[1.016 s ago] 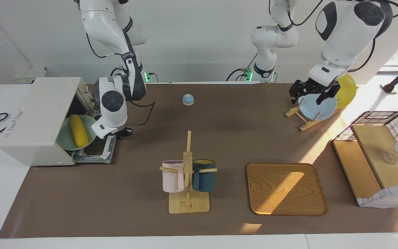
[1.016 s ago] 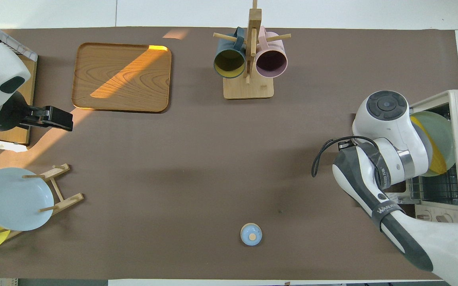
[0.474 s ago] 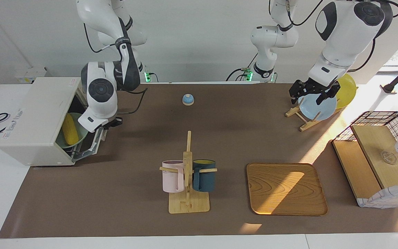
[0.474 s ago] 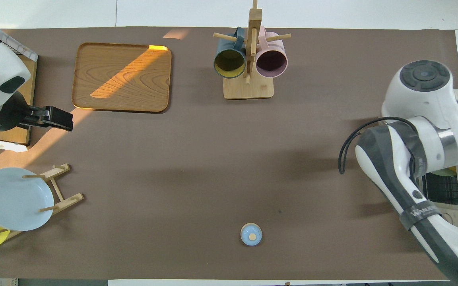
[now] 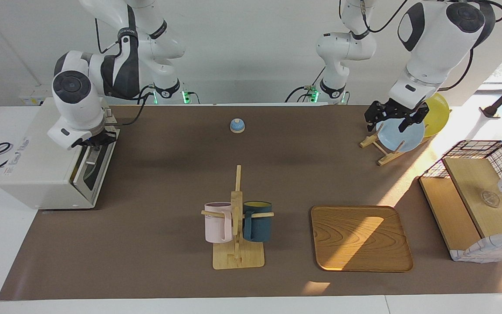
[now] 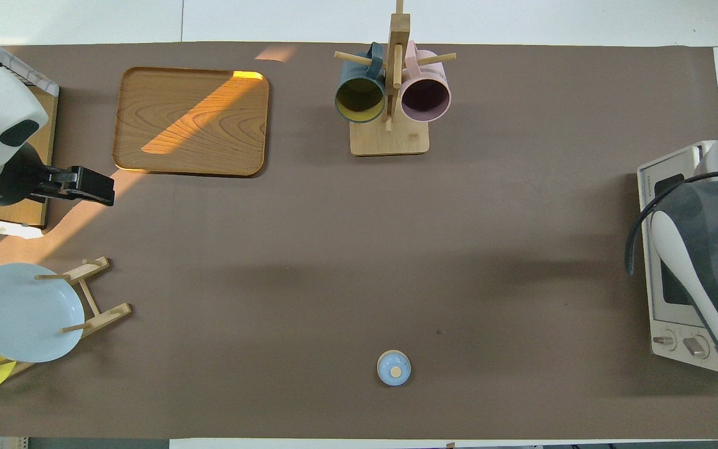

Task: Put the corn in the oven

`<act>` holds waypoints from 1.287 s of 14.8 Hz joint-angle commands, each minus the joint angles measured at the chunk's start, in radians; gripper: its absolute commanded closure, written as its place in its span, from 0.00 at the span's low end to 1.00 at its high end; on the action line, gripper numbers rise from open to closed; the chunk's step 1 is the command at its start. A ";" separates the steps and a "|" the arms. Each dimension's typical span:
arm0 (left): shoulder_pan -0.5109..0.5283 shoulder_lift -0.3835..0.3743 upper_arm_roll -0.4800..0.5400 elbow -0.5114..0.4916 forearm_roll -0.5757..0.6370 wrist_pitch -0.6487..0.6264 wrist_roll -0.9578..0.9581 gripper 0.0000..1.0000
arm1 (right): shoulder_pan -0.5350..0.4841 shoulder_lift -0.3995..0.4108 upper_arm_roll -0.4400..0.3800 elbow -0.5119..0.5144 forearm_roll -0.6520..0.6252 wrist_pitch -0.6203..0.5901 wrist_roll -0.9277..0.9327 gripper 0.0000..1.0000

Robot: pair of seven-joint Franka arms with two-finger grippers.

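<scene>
The white oven [image 5: 42, 157] stands at the right arm's end of the table, and its glass door [image 5: 90, 171] is up against its front. It also shows in the overhead view [image 6: 670, 249]. The corn is hidden from both views. My right gripper [image 5: 94, 140] is at the top edge of the oven door, by the handle. My left gripper [image 5: 389, 121] hangs open and empty over the table between the light blue plate [image 5: 401, 136] on the wooden plate rack and the wooden tray, and the arm waits there. It also shows in the overhead view [image 6: 94, 187].
A mug rack [image 5: 237, 244] with a pink mug and a dark blue mug stands mid-table. A wooden tray [image 5: 360, 237] lies beside it. A small blue bell [image 5: 237, 125] sits near the robots. A yellow plate [image 5: 437, 111] and a wire basket [image 5: 482, 196] are at the left arm's end.
The oven door has swung up from fully open to closed, with my right gripper lifting along with it. The corn on its green plate went out of sight inside. The left arm has not moved.
</scene>
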 commanded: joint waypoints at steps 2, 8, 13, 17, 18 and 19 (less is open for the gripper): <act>-0.004 -0.007 0.004 0.006 0.024 -0.015 0.002 0.00 | -0.027 0.028 0.003 0.003 -0.020 0.016 -0.034 1.00; -0.004 -0.007 0.004 0.006 0.024 -0.015 0.002 0.00 | -0.027 0.007 0.003 0.153 0.126 -0.113 -0.024 0.65; -0.004 -0.007 0.004 0.006 0.024 -0.015 0.002 0.00 | -0.042 -0.044 0.010 0.251 0.305 -0.178 -0.025 0.00; -0.004 -0.007 0.004 0.006 0.024 -0.015 0.002 0.00 | -0.031 0.004 0.017 0.394 0.332 -0.285 0.040 0.00; -0.004 -0.007 0.004 0.006 0.024 -0.015 0.002 0.00 | -0.031 0.007 0.017 0.401 0.351 -0.294 0.070 0.00; -0.004 -0.007 0.004 0.006 0.024 -0.015 0.002 0.00 | -0.030 0.011 0.019 0.401 0.351 -0.308 0.110 0.00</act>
